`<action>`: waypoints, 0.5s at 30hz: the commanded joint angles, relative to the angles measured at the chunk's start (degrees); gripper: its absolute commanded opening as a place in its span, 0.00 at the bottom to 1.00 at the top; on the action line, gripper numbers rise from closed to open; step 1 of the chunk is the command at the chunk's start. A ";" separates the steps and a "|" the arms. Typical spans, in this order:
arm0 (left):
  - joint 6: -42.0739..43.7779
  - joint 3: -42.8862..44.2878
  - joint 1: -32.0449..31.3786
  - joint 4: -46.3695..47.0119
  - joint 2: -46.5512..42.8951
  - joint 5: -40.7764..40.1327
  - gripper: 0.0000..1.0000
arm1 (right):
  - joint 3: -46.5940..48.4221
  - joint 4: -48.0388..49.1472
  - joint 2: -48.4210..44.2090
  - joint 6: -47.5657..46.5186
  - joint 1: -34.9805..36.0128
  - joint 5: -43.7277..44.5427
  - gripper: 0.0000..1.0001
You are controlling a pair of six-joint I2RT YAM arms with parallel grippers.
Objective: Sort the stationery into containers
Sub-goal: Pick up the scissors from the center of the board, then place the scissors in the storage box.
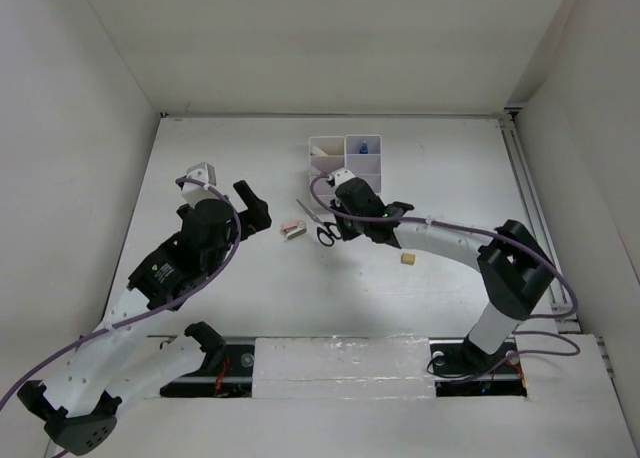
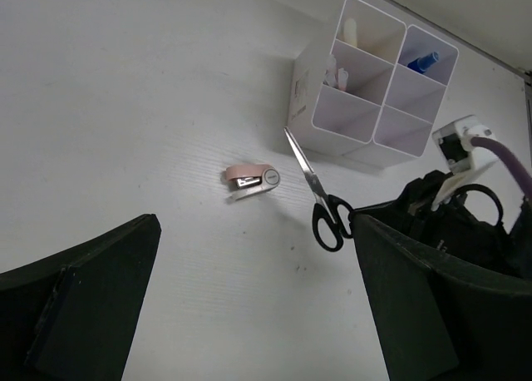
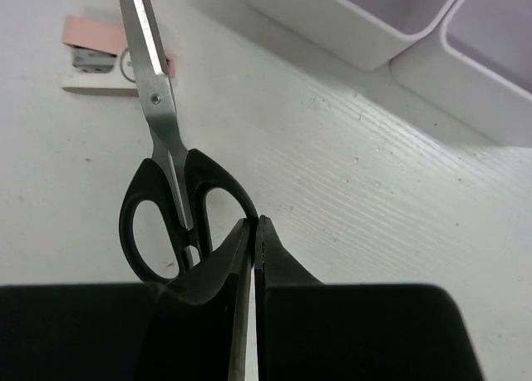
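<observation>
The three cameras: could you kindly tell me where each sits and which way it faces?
Top external: high behind the robot, looking down on the table; left arm and right arm show.
Left wrist: on the left arm, facing the organizer; open left gripper frames it.
Right wrist: low over the table; shut right gripper at the handles of the scissors.
Shared: all show the scissors.

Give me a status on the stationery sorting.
Done: a blue-capped bottle and some pale pieces sit in the white organizer. In hand: the right gripper is shut at the handle of the scissors, which are held up above the table. Left: the scissors, a pink item and a small tan eraser. The left gripper is open, empty.
</observation>
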 commanded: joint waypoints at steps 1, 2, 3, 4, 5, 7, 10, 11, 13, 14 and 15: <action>-0.28 -0.22 -0.15 1.53 -0.71 -0.91 1.00 | 0.99 0.12 -4.71 1.06 1.52 2.90 0.00; -0.28 -0.22 -0.15 1.53 -0.71 -0.91 1.00 | 1.60 -0.75 -6.46 1.59 2.05 3.61 0.00; -0.28 -0.22 -0.15 1.53 -0.71 -0.91 1.00 | 1.60 -1.28 -7.43 1.59 2.06 3.62 0.00; -0.28 -0.22 -0.15 1.53 -0.71 -0.21 1.00 | 1.60 -1.98 -8.40 1.59 2.67 4.40 0.00; -0.80 -0.22 -0.15 2.84 -0.71 0.92 1.00 | 1.60 -1.99 -9.28 1.59 3.28 4.93 0.00; -1.51 -0.75 -0.15 4.60 -0.71 4.25 1.00 | 1.60 -2.78 -12.44 3.08 3.98 4.93 0.00; -3.88 -4.43 -0.15 11.97 -0.71 10.92 1.00 | 1.08 -3.31 -17.89 4.92 6.09 5.46 0.00; -4.49 -5.66 -0.15 14.77 -0.71 13.22 1.00 | 0.38 -2.78 -19.38 4.93 6.71 4.85 0.00; -5.81 -9.34 -0.15 22.95 -0.71 16.48 1.00 | -0.58 -1.11 -23.59 6.33 7.77 3.62 0.00; -5.82 -10.49 -0.15 25.59 -0.71 19.02 1.00 | -1.20 -1.11 -24.83 6.86 8.55 3.62 0.00; -6.34 -11.29 -0.15 27.70 -0.71 19.82 0.98 | -1.21 -1.11 -25.98 6.87 9.26 2.83 0.00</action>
